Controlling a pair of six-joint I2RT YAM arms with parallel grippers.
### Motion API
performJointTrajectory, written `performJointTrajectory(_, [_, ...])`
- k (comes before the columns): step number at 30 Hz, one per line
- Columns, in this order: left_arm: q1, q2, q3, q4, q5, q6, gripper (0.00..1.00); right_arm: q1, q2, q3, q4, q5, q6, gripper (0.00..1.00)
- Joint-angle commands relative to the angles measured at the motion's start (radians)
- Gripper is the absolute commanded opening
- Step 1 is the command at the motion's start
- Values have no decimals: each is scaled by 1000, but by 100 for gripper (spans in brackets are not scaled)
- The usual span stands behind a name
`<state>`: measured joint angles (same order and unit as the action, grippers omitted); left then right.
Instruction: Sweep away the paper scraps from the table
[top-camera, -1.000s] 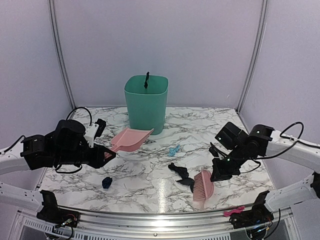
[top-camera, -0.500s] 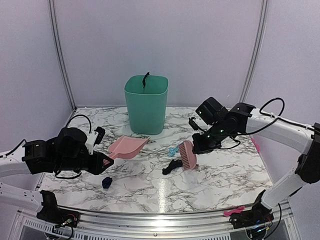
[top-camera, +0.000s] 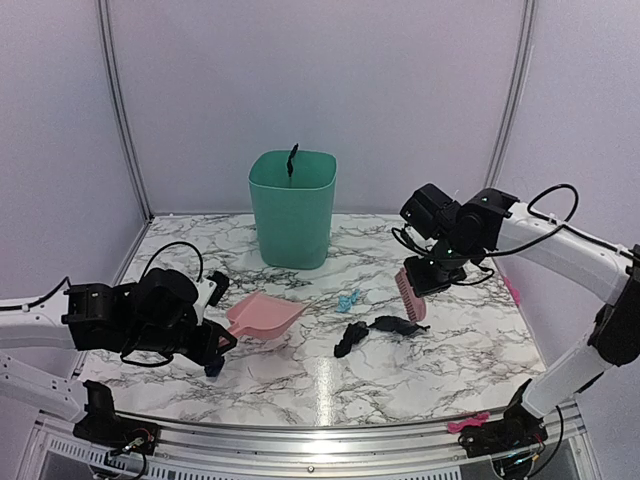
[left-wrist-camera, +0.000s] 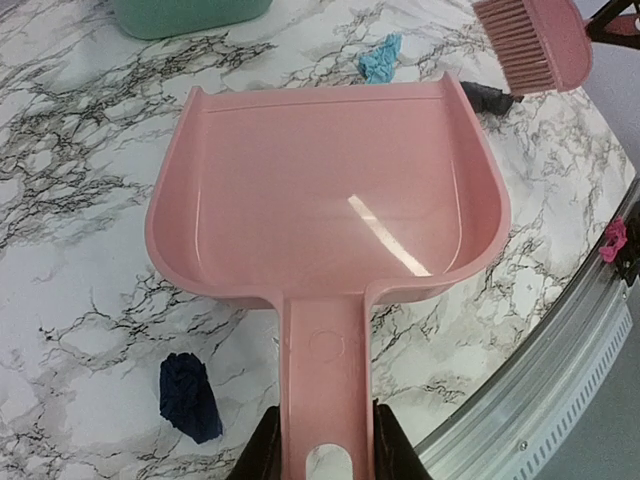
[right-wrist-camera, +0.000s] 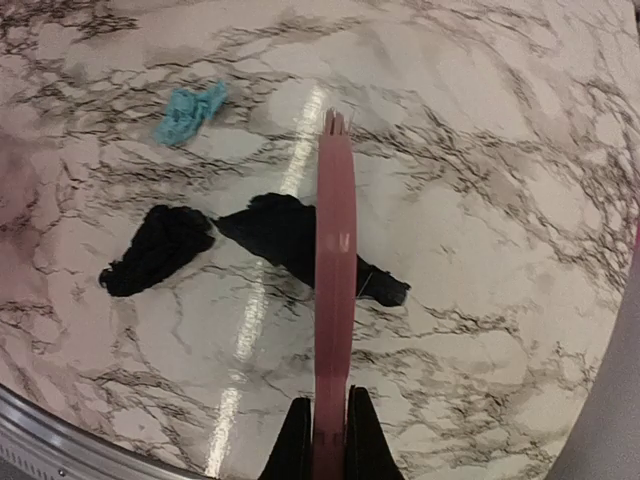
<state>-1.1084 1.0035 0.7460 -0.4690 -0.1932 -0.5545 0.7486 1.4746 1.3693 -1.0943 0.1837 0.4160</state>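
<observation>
My left gripper (top-camera: 222, 336) (left-wrist-camera: 325, 455) is shut on the handle of the pink dustpan (top-camera: 266, 317) (left-wrist-camera: 330, 190), whose mouth faces the scraps. A navy scrap (top-camera: 213, 366) (left-wrist-camera: 188, 396) lies beside the handle. Two black paper scraps (top-camera: 349, 338) (top-camera: 395, 325) (right-wrist-camera: 160, 246) (right-wrist-camera: 288, 232) and a light-blue one (top-camera: 348, 300) (left-wrist-camera: 380, 58) (right-wrist-camera: 190, 112) lie mid-table (top-camera: 440, 360). My right gripper (top-camera: 432, 274) (right-wrist-camera: 328, 440) is shut on the pink brush (top-camera: 410, 295) (right-wrist-camera: 335, 290), which hangs just right of the black scraps, over one scrap's end.
A green bin (top-camera: 292, 208) stands at the back centre with a dark scrap (top-camera: 292, 160) on its rim. A small pink item (top-camera: 468, 422) (left-wrist-camera: 612, 240) sits by the front rail (top-camera: 320, 440) at the right.
The right arm carried the brush from the near right up past the black scraps, pushing one of them back and rightward. The left arm brought the dustpan nearer and toward the scraps.
</observation>
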Motion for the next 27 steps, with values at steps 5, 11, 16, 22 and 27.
performJointTrajectory(5, [-44,154,98,-53,-53,102,0,-80,-78,-8,-258,211,93,0])
performJointTrajectory(11, [-58,201,123,-79,-3,187,0,-81,-26,-133,-131,113,61,0])
performJointTrajectory(16, [-120,258,139,-126,19,247,0,-79,20,-138,-5,-23,-13,0])
performJointTrajectory(22, [-209,350,181,-131,-22,294,0,-58,102,-118,28,-75,-98,0])
performJointTrajectory(27, [-245,443,240,-125,-45,316,0,11,127,-133,29,-154,-126,0])
